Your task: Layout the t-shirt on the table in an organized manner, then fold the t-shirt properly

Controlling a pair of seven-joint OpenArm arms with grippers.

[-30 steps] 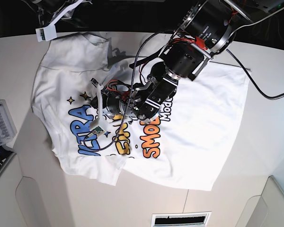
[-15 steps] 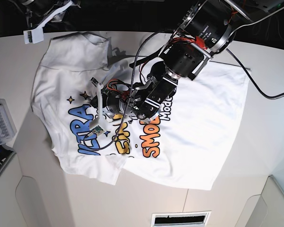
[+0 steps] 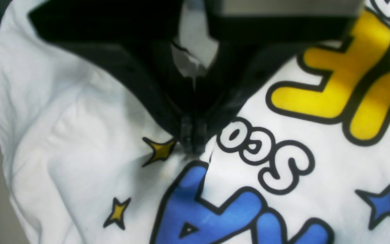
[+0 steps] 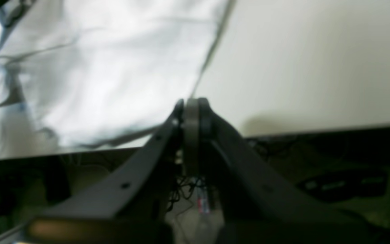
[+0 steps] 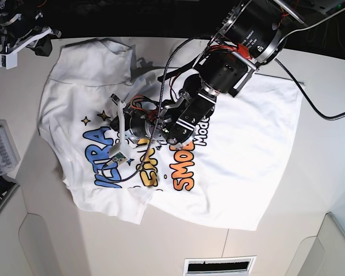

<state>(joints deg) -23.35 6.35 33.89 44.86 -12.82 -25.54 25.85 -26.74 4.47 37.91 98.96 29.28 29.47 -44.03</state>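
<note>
The white t-shirt lies print-up on the table, with a sleeve at its lower left and wrinkles near the collar. My left arm reaches down onto the middle of the print. In the left wrist view my left gripper is shut, its tips pinching a pucker of the t-shirt between a yellow star and a blue letter. My right gripper is shut with nothing in it, over the table's far edge, beside the t-shirt's plain white edge. The right arm sits at the far-left corner.
A small grey tray rests at the table's left edge. A black cable runs from the left arm across the right side. A vent slot sits in the near edge. Darkness lies beyond the back edge.
The right arm has swung left along the back edge, away from the shirt's far-left sleeve to the far-left corner. The left arm and the shirt have not moved.
</note>
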